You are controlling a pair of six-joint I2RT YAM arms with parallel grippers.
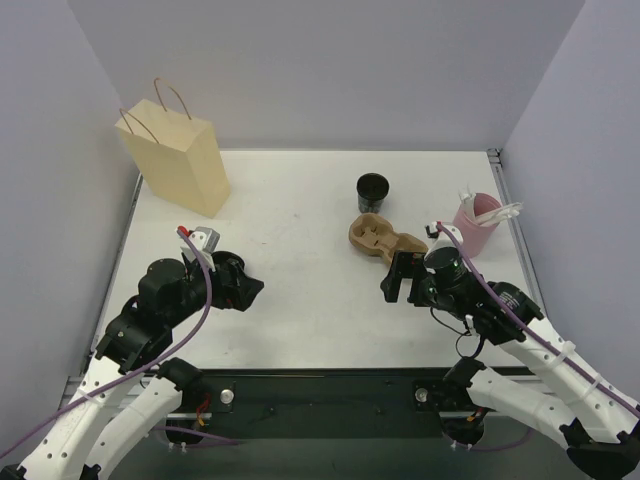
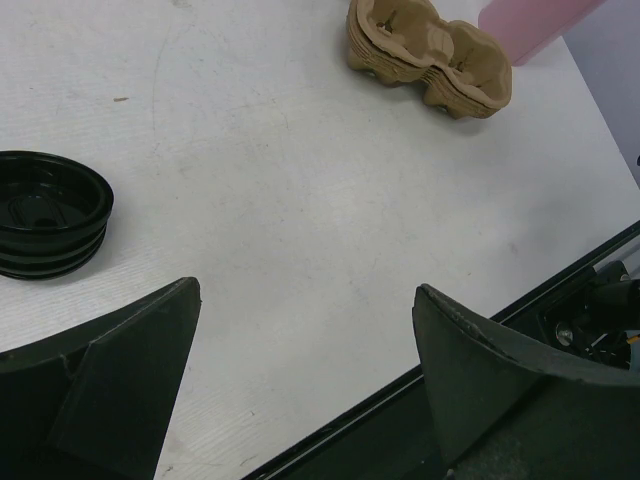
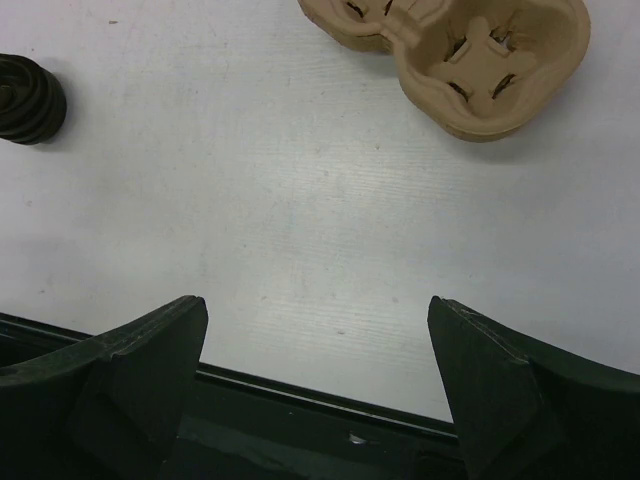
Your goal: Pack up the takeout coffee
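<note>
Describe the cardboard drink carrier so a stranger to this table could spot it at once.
Start at the white table and look to its right half, away from the paper bag. Between the short black stack and the pink cup lies the drink carrier. It alone is brown moulded pulp, lying low, with round cup wells.

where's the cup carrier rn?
Top view: the cardboard cup carrier lies right of centre, between the black cup behind it and the right pincer, left of the pink cup.
</note>
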